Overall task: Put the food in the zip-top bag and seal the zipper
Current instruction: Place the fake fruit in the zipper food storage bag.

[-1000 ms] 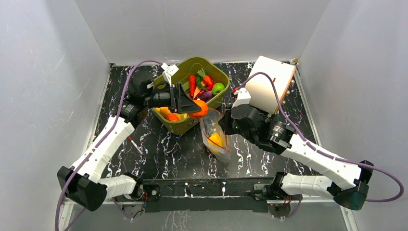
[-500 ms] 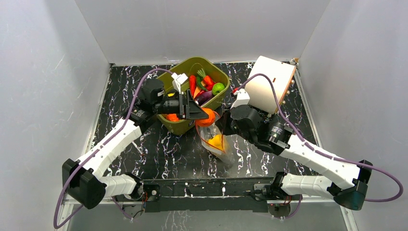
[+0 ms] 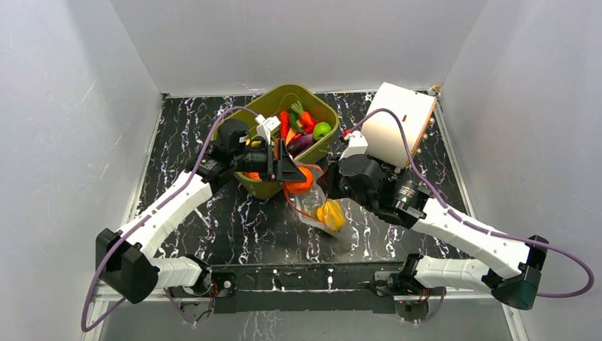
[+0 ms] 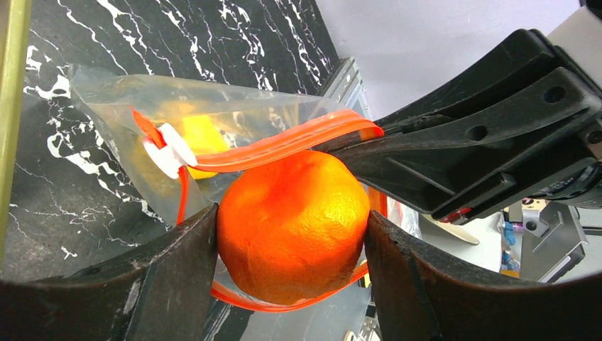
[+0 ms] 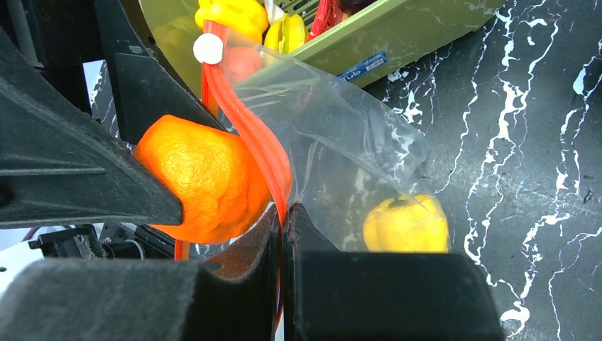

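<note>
My left gripper (image 3: 297, 173) (image 4: 291, 245) is shut on the orange ball (image 3: 301, 179) (image 4: 291, 224) (image 5: 199, 177) and holds it in the open mouth of the zip-top bag (image 3: 323, 213) (image 4: 142, 135) (image 5: 341, 149). The red-orange zipper (image 4: 284, 145) (image 5: 248, 135) loops round the ball. My right gripper (image 3: 328, 182) (image 5: 282, 213) is shut on one side of the zipper strip and holds the mouth up. A yellow pepper (image 3: 330, 213) (image 5: 406, 224) (image 4: 195, 135) lies inside the bag. More food sits in the olive-green tub (image 3: 273, 186) (image 5: 397, 35).
The tub stands at the back centre, just behind the bag. A white board (image 3: 397, 124) leans at the back right. The bag's white slider (image 4: 168, 149) (image 5: 208, 48) sits at one end of the zipper.
My left gripper has carried the orange ball right and down from over the tub into the bag's mouth. The bag has tipped flatter and the yellow pepper has slid right.
</note>
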`<action>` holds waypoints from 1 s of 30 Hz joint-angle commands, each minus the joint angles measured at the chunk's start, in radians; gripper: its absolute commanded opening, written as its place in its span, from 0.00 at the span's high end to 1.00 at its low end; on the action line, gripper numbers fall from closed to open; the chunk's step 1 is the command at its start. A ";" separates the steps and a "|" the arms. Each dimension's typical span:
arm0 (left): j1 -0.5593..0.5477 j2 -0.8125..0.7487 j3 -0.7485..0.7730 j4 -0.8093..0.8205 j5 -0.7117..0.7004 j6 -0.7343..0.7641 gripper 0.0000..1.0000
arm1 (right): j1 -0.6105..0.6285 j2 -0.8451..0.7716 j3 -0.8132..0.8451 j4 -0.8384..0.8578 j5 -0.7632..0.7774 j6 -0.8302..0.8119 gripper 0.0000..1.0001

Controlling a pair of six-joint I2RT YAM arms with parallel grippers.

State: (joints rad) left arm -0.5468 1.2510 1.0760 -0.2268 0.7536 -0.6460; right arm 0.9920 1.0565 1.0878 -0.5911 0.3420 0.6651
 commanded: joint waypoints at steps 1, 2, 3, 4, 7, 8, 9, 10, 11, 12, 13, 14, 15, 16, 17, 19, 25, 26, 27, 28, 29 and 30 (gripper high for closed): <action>-0.008 -0.005 0.052 -0.039 0.024 0.033 0.46 | -0.001 -0.002 0.003 0.090 0.017 0.011 1.00; -0.008 -0.006 0.055 -0.042 0.021 0.037 0.45 | -0.002 -0.001 0.001 0.096 0.018 0.011 1.00; -0.008 -0.006 0.058 -0.048 0.019 0.040 0.44 | -0.001 -0.001 -0.001 0.099 0.016 0.011 1.00; -0.008 -0.006 0.059 -0.050 0.017 0.041 0.42 | -0.002 -0.002 -0.004 0.103 0.015 0.011 1.00; -0.008 -0.012 0.054 -0.041 0.023 0.046 0.35 | -0.001 -0.003 -0.008 0.113 0.009 0.011 1.00; -0.008 -0.017 0.049 -0.036 0.022 0.045 0.33 | -0.001 -0.003 -0.008 0.113 0.009 0.012 1.00; -0.007 -0.021 0.046 -0.032 0.021 0.046 0.31 | -0.001 -0.004 -0.008 0.113 0.009 0.013 1.00; -0.008 -0.024 0.045 -0.031 0.021 0.046 0.29 | -0.001 -0.006 -0.008 0.114 0.009 0.013 1.00; -0.008 -0.027 0.044 -0.031 0.020 0.046 0.27 | -0.001 -0.007 -0.009 0.114 0.010 0.013 1.00; -0.008 -0.029 0.044 -0.032 0.020 0.046 0.26 | -0.001 -0.009 -0.009 0.113 0.011 0.013 1.00; -0.008 -0.029 0.045 -0.034 0.020 0.049 0.24 | -0.001 -0.011 -0.009 0.114 0.013 0.013 1.00; -0.008 -0.031 0.045 -0.036 0.019 0.052 0.23 | -0.001 -0.013 -0.010 0.114 0.014 0.012 1.00; -0.008 -0.031 0.047 -0.042 0.016 0.057 0.21 | -0.001 -0.014 -0.009 0.113 0.014 0.013 1.00; -0.008 -0.031 0.048 -0.046 0.015 0.061 0.20 | -0.001 -0.014 -0.009 0.113 0.014 0.012 1.00; -0.008 -0.033 0.049 -0.049 0.014 0.065 0.18 | -0.001 -0.013 -0.009 0.114 0.014 0.013 1.00; -0.008 -0.038 0.048 -0.049 0.007 0.066 0.17 | -0.002 -0.014 -0.011 0.114 0.014 0.014 1.00; -0.008 -0.043 0.059 -0.057 0.003 0.072 0.16 | -0.001 -0.017 -0.018 0.110 0.014 0.016 1.00; -0.008 -0.043 0.065 -0.060 0.003 0.077 0.16 | -0.001 -0.020 -0.019 0.106 0.015 0.016 1.00; -0.008 -0.044 0.074 -0.066 0.000 0.081 0.15 | -0.001 -0.021 -0.021 0.101 0.019 0.014 1.00; -0.008 -0.043 0.088 -0.072 -0.003 0.086 0.15 | -0.001 -0.023 -0.023 0.095 0.024 0.010 1.00; -0.008 -0.036 0.111 -0.079 -0.004 0.096 0.15 | -0.001 -0.026 -0.023 0.088 0.031 0.005 1.00; -0.008 -0.028 0.141 -0.093 -0.009 0.113 0.16 | -0.001 -0.032 -0.023 0.077 0.039 0.000 1.00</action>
State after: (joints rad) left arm -0.5510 1.2488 1.1149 -0.2867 0.7448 -0.5766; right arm 0.9920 1.0615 1.0634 -0.5499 0.3439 0.6724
